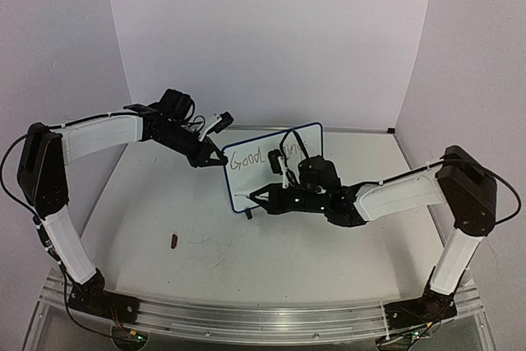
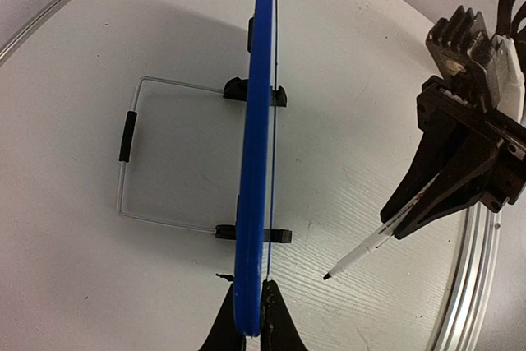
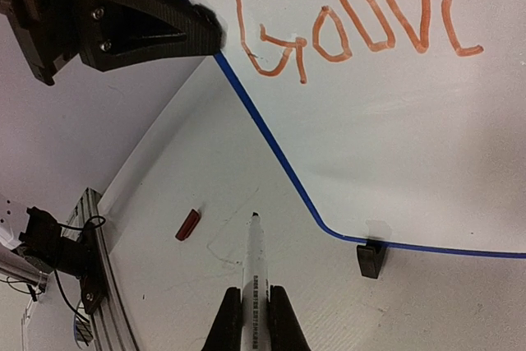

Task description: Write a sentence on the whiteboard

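The whiteboard stands upright at the table's middle, white with a blue rim. In the left wrist view it shows edge-on. My left gripper is shut on its upper left edge. The sentence reads "Good" in orange-red letters. In the top view further letters are hidden behind my right arm. My right gripper is shut on a white marker. Its dark tip hangs over the table, off the board, near the lower left corner. In the top view this gripper is in front of the board.
A small red marker cap lies on the table left of the board; it also shows in the right wrist view. A wire stand props the board from behind. A black foot holds its lower edge. White walls enclose the table.
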Action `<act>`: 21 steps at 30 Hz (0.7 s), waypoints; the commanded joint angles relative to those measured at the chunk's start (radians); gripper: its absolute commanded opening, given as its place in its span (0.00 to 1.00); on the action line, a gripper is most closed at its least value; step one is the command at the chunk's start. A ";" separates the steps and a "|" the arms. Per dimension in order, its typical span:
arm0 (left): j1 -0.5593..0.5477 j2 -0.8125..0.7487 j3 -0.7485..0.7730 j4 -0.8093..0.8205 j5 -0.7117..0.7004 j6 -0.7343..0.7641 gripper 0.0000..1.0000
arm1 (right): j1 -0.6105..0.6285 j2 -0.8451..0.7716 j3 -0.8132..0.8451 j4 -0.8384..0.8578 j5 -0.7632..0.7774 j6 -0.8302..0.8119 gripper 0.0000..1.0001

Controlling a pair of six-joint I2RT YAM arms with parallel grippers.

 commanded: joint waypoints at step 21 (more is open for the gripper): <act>-0.007 0.042 -0.013 -0.087 -0.111 0.045 0.00 | 0.004 0.087 0.041 0.160 0.164 0.061 0.00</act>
